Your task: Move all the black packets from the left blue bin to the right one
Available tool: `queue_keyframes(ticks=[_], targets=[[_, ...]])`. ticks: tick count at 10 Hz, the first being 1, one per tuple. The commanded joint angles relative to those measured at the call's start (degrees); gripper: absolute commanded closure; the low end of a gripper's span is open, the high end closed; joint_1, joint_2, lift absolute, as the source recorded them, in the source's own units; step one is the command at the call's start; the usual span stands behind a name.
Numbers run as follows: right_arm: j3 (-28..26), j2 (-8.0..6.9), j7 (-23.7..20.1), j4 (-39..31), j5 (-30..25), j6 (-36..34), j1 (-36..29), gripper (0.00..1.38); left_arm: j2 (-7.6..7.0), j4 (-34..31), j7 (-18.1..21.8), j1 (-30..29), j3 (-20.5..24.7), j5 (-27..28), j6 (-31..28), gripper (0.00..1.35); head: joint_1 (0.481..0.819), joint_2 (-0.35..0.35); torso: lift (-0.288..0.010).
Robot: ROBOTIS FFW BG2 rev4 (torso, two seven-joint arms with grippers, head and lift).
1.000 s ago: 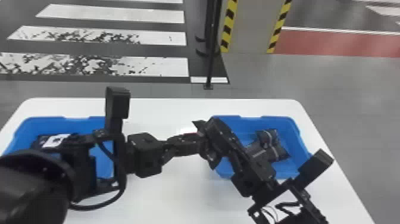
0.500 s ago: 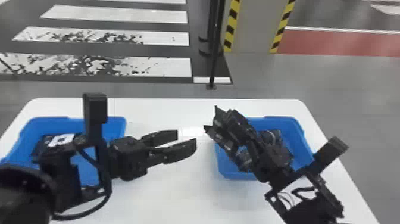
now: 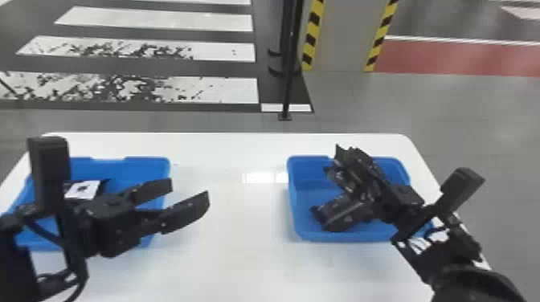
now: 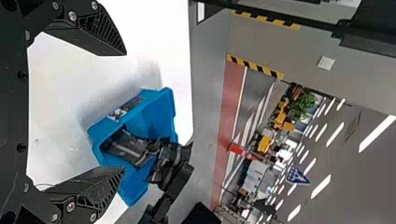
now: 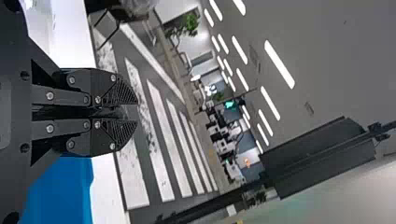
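Illumination is bright, from ceiling strip lights (image 5: 279, 64). The white surface (image 3: 241, 257) returns a glare patch (image 3: 259, 177) in the head view. In the left wrist view, a soft shadow (image 4: 95, 100) falls beside the right blue bin (image 4: 163, 112).

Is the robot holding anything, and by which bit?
The right hand holds a floppy, shiny black packet, pinched, it seems, by its upper edge. The left hand is empty.
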State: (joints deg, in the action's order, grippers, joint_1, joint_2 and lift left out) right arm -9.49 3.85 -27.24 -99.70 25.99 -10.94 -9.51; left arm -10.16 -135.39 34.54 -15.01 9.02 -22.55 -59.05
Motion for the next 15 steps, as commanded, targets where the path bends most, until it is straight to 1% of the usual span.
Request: queue_keyframes(ticks=[1,2,3,4,5,6,8,9,10,12,14,15], targets=[[-4.56,0.36,0.00,5.69,-5.31,-0.16,3.61,1.28,0.84,-1.23,0.00,-0.59,3.21,1.07,-0.01,0.18,0.695,-0.107,-0.121],[-6.73,0.45,0.09,8.50,-7.93,-0.45,4.88,1.26,1.02,-1.93,-0.09,-0.87,4.81,1.75,0.13,0.18,0.695,-0.127,-0.121],[-7.99,0.36,1.05,8.64,-10.45,-0.16,4.46,0.90,1.02,-2.63,-0.35,-1.29,6.41,2.21,0.42,0.18,0.695,-0.142,-0.121],[-7.99,0.28,1.93,7.52,-12.73,-0.16,3.47,0.51,1.02,-3.33,-0.44,-1.58,8.01,2.89,0.42,0.18,0.695,-0.148,-0.121],[-7.99,0.01,2.02,7.10,-13.76,0.40,2.35,0.22,1.02,-3.76,-0.88,-1.29,9.26,4.15,0.42,0.18,0.695,-0.151,-0.121],[-7.99,-0.51,2.11,4.99,-15.70,1.94,0.38,0.10,1.02,-3.76,-1.05,-0.87,10.86,5.75,0.28,0.18,0.695,-0.137,-0.121],[-7.88,-2.54,2.46,-2.33,-19.25,7.01,-6.37,0.11,0.93,-3.76,-1.14,-0.03,14.06,11.12,-1.13,0.18,0.695,-0.091,-0.121],[-7.88,-3.59,2.72,-5.28,-19.47,8.41,-10.03,0.11,0.58,-3.76,-1.14,0.39,15.32,12.61,-3.10,0.18,0.695,-0.059,-0.121],[-7.88,-3.91,3.07,-9.08,-19.59,10.52,-14.67,0.11,-0.39,-3.62,-1.14,1.10,15.89,13.06,-4.22,0.17,0.695,-0.039,-0.121],[-6.96,-3.91,3.25,-14.70,-19.36,13.19,-21.56,0.11,-1.09,-2.49,-1.23,3.91,18.52,17.29,-5.63,0.17,0.695,0.015,-0.121],[-4.79,-3.91,3.34,-17.51,-16.96,14.18,-25.50,0.11,-2.59,2.85,-1.23,8.97,19.43,21.63,-6.76,0.17,0.695,0.080,-0.121],[-3.53,-3.91,3.34,-17.94,-15.59,14.18,-26.48,0.11,-3.55,6.09,-1.23,11.78,18.97,23.12,-7.74,0.16,0.695,0.134,-0.121]])
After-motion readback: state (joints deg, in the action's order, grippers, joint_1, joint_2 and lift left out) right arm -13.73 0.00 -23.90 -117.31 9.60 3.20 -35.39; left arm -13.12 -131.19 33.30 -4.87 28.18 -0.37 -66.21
